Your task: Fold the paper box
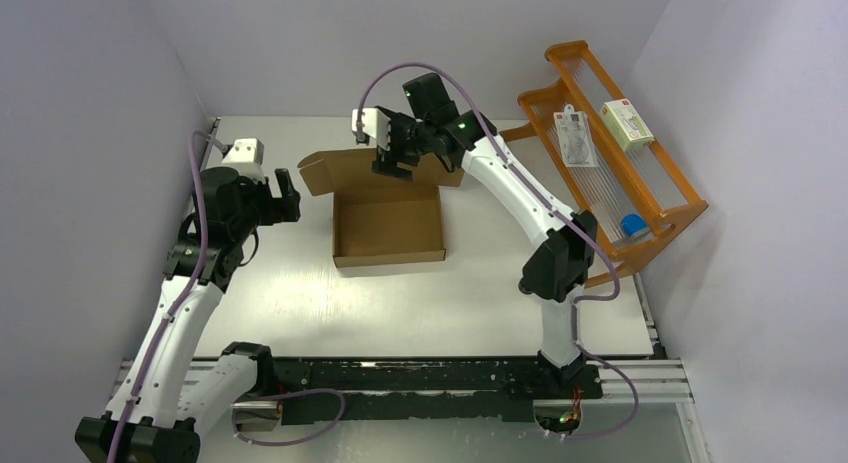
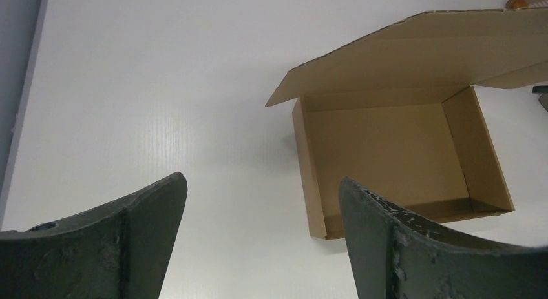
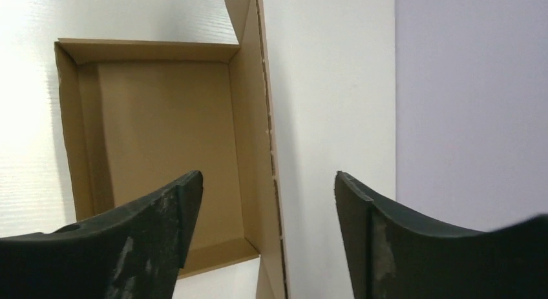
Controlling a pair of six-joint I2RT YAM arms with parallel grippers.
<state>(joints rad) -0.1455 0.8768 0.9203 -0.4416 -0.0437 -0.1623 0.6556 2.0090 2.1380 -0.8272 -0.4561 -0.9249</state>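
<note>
Brown corrugated cardboard paper box: shallow tray, walls standing, lid flap raised at far side. Left gripper: released, empty, left of it. Right gripper: released, over the lid flap.

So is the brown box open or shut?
Open. The paper box has its four walls up, but the lid is tipped back behind it, and the inside shows bare and empty.

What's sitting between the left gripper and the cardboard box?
Nothing. Only bare white table separates the left gripper from the cardboard box. It is clearest in the top view, and the left wrist view agrees.
</note>
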